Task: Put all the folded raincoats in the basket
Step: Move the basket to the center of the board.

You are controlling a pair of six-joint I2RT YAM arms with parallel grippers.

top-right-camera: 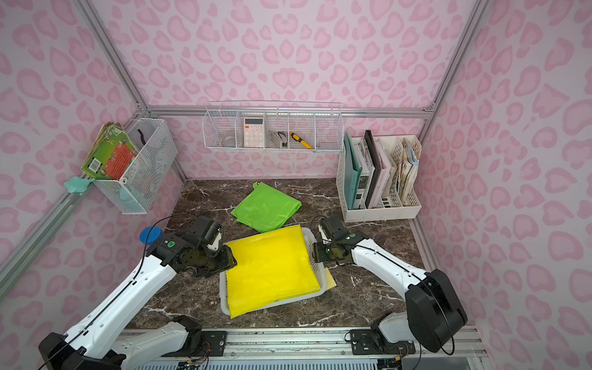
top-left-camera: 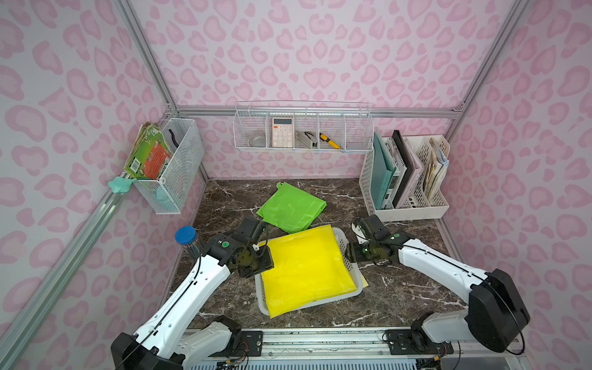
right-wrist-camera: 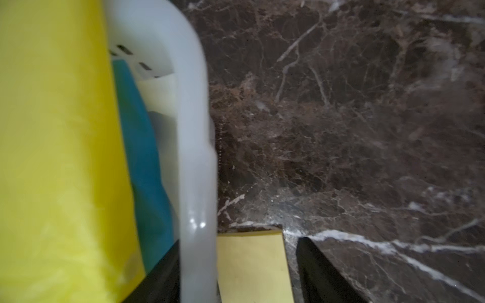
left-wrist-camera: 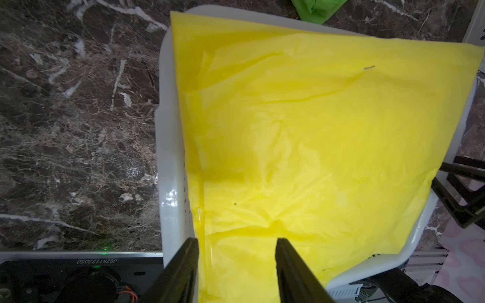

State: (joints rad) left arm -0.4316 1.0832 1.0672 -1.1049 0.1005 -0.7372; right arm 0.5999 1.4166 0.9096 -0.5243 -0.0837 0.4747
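The folded yellow raincoat [top-left-camera: 307, 269] [top-right-camera: 272, 266] lies flat across the pale white perforated basket [top-left-camera: 344, 238] [top-right-camera: 224, 307], its near corner hanging over the front rim. My left gripper [top-left-camera: 266, 255] [top-right-camera: 229, 256] [left-wrist-camera: 237, 242] is at the basket's left side. It is open, its jaws apart above the raincoat's [left-wrist-camera: 315, 144] edge without pinching it. My right gripper [top-left-camera: 349, 253] [top-right-camera: 315, 253] [right-wrist-camera: 236, 241] is open at the right side, with the basket rim [right-wrist-camera: 195, 157] standing between its jaws.
A green raincoat [top-left-camera: 293, 208] [top-right-camera: 267, 208] lies on the marble table behind the basket. A yellow sheet [right-wrist-camera: 252, 262] pokes out under the basket's right side, and something teal [right-wrist-camera: 141, 157] lies under the raincoat. File holder [top-left-camera: 407, 179] back right, blue-lidded jar [top-left-camera: 185, 237] left, wire wall baskets [top-left-camera: 304, 131].
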